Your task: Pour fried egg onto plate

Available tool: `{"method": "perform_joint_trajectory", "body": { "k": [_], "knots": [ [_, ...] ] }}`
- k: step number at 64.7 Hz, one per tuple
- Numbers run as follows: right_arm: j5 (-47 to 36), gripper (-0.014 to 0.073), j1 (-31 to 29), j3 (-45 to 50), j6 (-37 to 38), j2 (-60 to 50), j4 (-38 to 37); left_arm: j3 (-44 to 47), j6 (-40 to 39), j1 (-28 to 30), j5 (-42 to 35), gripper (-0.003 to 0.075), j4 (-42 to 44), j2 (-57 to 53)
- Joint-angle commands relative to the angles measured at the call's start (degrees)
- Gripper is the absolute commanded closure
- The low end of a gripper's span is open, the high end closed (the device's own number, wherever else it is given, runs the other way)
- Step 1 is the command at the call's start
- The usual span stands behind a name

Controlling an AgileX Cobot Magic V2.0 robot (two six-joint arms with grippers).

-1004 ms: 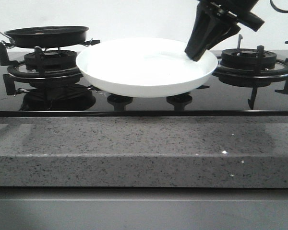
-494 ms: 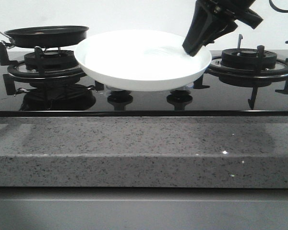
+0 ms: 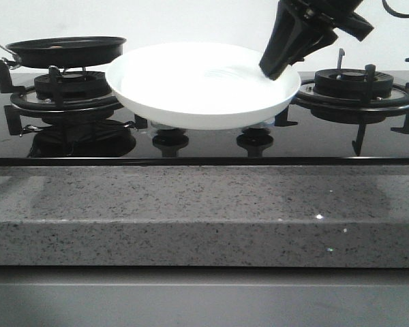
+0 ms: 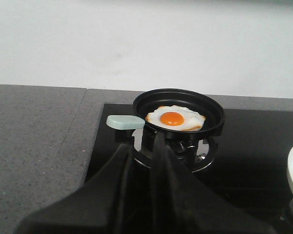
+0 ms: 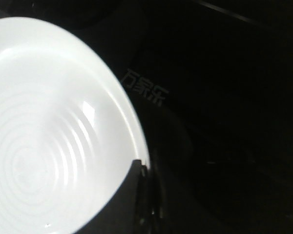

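Front view: my right fingers (image 3: 278, 70) are clamped on the plate's (image 3: 191, 109) right rim, holding it lifted over the hob (image 3: 211, 148), mid-bench. Fried egg (image 4: 175, 118) sits yolk-up in the black pan (image 4: 212, 109) on the far-left burner (image 3: 65, 95), just left of the plate. My left fingers (image 4: 142, 146) are part shut, empty, aimed at the pan's pale handle (image 4: 125, 122), which points left. So left arm's nearer the pan; plate's rim is clear of it. Speckled bench (image 3: 191, 204) runs along the near side w/ nothing on it.
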Motion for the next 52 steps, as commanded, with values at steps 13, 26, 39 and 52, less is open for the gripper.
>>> {"method": "perform_joint_trajectory", "body": {
  "k": [13, 26, 39, 52],
  "knots": [
    [-1.73, 0.0661, -0.08, -1.32, -0.57, -3.22, 2.55, -4.41, -0.53, 0.36, -3.36, 0.0612, -26.37, 6.79],
    [-1.73, 0.0661, -0.08, -1.32, -0.57, -3.22, 2.55, -8.20, -0.53, 0.92, -1.89, 0.0476, -33.84, 18.36],
    [-1.73, 0.0661, -0.08, -1.32, -0.57, -3.22, 2.55, -13.62, -0.53, 0.92, 1.51, 0.0092, -33.84, 28.37],
    [-1.73, 0.0661, -0.08, -1.32, -0.57, -3.22, 2.55, -21.52, -0.53, 3.80, 9.88, 0.0037, -39.21, 38.91]
  ]
}}
